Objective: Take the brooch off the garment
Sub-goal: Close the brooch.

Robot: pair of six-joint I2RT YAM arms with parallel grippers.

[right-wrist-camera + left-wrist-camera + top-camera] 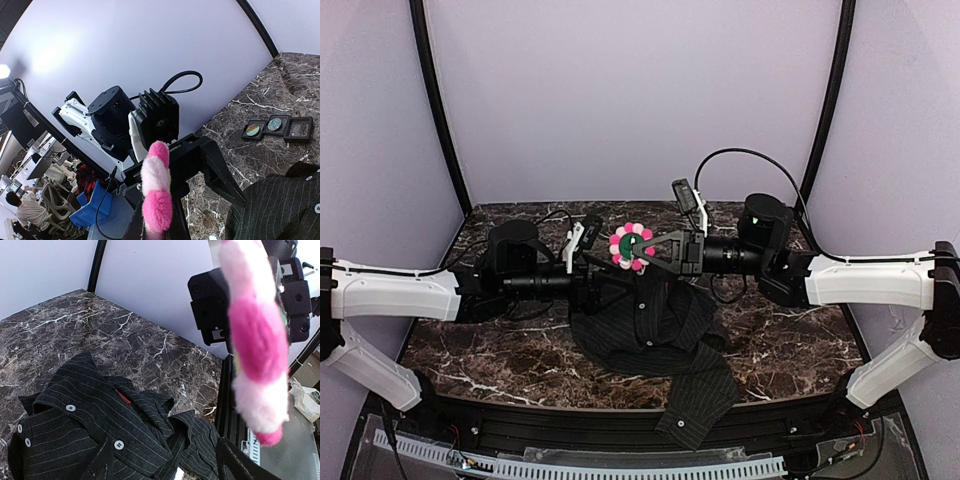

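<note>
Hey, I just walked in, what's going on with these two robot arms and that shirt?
The right gripper is shut on the pink flower brooch, holding it in the air above the dark striped shirt, which lies crumpled on the marble table. The brooch looks free of the cloth. The left gripper hangs open just beside the brooch, holding nothing.

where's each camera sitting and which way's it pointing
top external: above and behind the bases, looking down on table, shirt, brooch; both arms show.
left wrist: on the left arm, facing right over the shirt at the edge-on brooch and right gripper; own finger bottom right.
right wrist: on the right arm, facing left at the brooch and left gripper; own fingers unclear.
shared: both wrist views see the brooch.
</note>
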